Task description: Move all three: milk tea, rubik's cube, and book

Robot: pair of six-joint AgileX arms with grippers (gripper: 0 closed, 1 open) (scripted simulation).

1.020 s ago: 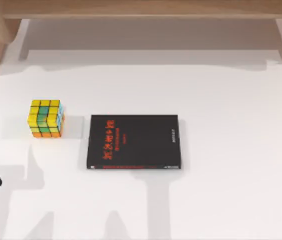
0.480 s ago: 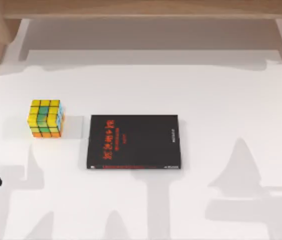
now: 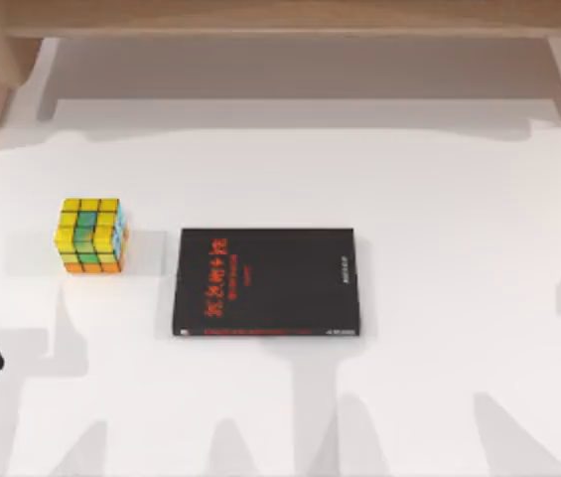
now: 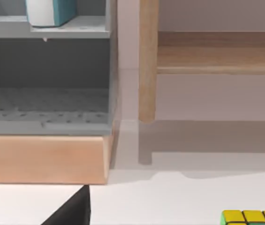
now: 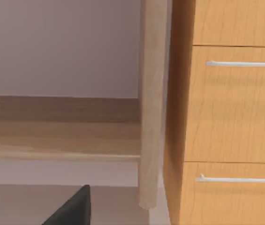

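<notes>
Book point(image 3: 266, 283) flat mid-table, rubik's cube point(image 3: 91, 235) left, end effector states unclear

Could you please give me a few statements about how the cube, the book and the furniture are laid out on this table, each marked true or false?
1. The rubik's cube lies to the left of the book in the top view. True.
2. The cube rests on top of the book. False: it sits on the white table, apart from the book.
3. The book lies with its black cover and red characters facing up. True.
4. The book stands upright on its edge. False: it lies flat.
5. The right wrist view shows wooden drawer fronts with pale bar handles. True.
6. The shelf unit in the left wrist view is bright red. False: it is grey, on a wooden base.
</notes>
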